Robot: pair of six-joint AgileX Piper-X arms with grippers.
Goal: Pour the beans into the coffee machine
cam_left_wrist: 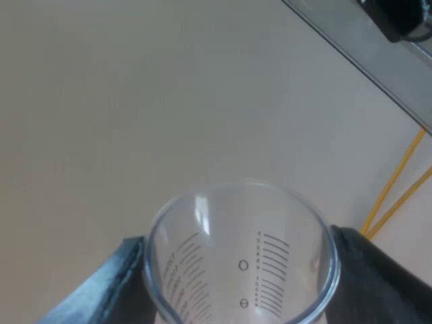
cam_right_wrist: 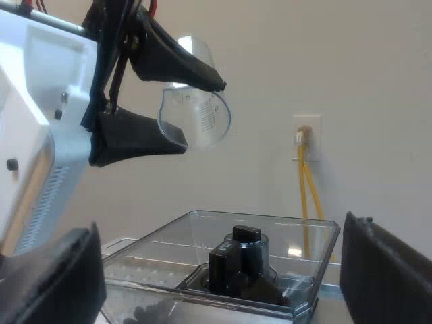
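Observation:
My left gripper (cam_left_wrist: 239, 270) is shut on the clear measuring glass (cam_left_wrist: 243, 260), one black finger on each side of its wall. I see printed scale marks and no beans inside it. From the right wrist view, the left gripper (cam_right_wrist: 202, 115) holds the measuring glass (cam_right_wrist: 199, 111) tipped on its side, high over the machine's clear bean hopper (cam_right_wrist: 270, 233). Dark beans (cam_right_wrist: 145, 312) lie in the hopper near a black centre knob (cam_right_wrist: 239, 260). My right gripper (cam_right_wrist: 219, 270) stands open close to the hopper, with nothing between its fingers.
A pale wall stands behind the machine, with a socket (cam_right_wrist: 307, 138) and yellow cables (cam_right_wrist: 307, 192) running down from it. The left arm's white body (cam_right_wrist: 34, 101) hangs beside the hopper. Yellow cables (cam_left_wrist: 391, 196) also cross the wall beyond the glass.

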